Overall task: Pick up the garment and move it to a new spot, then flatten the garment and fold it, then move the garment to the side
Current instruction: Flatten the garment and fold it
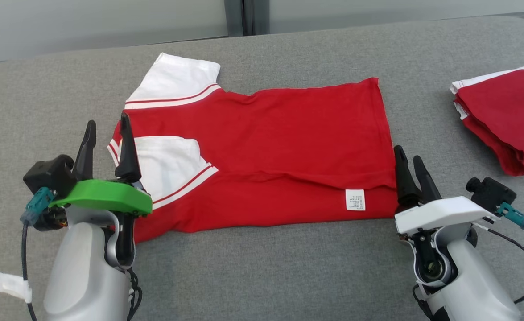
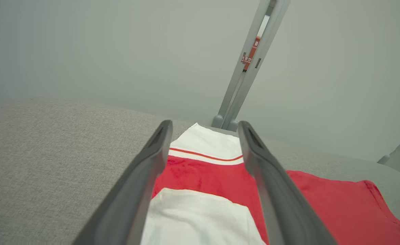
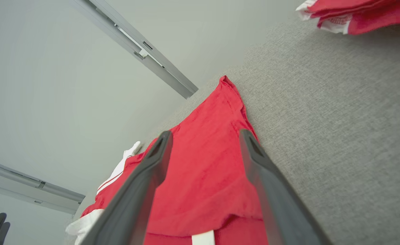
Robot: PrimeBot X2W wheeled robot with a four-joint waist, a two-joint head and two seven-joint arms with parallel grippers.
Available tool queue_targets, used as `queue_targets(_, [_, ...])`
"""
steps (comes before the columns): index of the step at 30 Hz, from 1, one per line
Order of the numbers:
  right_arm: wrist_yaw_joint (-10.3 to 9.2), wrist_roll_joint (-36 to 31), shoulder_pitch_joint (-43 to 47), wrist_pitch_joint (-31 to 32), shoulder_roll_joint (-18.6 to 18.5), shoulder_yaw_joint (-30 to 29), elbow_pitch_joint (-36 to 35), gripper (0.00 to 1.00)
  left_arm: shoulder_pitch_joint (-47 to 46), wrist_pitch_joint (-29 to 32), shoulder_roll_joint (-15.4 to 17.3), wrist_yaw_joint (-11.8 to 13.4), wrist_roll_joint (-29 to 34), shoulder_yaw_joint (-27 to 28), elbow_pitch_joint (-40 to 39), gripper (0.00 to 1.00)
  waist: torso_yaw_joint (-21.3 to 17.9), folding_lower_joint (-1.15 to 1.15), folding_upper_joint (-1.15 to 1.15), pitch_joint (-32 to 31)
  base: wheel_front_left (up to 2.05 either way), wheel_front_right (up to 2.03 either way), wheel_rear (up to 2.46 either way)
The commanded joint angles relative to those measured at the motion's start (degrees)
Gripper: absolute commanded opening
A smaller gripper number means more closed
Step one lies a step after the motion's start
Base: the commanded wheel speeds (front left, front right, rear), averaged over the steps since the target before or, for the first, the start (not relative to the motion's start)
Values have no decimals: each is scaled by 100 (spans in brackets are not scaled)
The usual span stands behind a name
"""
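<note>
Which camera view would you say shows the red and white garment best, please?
The head view: the garment lies whole on the grey surface, with both ends in frame. The left wrist view gives its sleeve end close up; the right wrist view its hem end, cropped at the bottom.

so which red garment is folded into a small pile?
The red garment at the far right, stacked in compact layers; the centre garment lies spread out, white sleeves showing.
</note>
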Motion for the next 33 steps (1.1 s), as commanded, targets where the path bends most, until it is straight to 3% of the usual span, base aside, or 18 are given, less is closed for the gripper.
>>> queue_targets(1, [-3,-86,151,-39,-45,-54,-116,100,158,-16,4,-40,-90,-10,-162,100,44,0,0,-79,0,0,0])
queue_targets(6, [-3,-544,489,-77,-53,-315,-548,100,671,-15,7,-85,-301,56,-745,100,80,0,0,-207,0,0,0])
queue_targets(12, [-3,-1266,951,-75,20,-578,-989,100,1375,235,280,-79,-536,143,-936,100,158,0,0,-377,0,0,0])
queue_targets(16, [-3,-1774,1201,16,64,-704,-1167,100,1776,863,356,63,-750,200,-967,100,215,0,0,-482,0,0,0])
queue_targets(24, [-3,-2173,1471,329,160,-848,-1461,100,2145,2186,218,382,-1226,102,-903,100,206,0,0,-538,0,0,0])
queue_targets(33, [-3,-2294,1488,576,187,-880,-1510,100,1904,2314,135,600,-1442,135,-533,100,-18,0,0,-371,0,0,0])
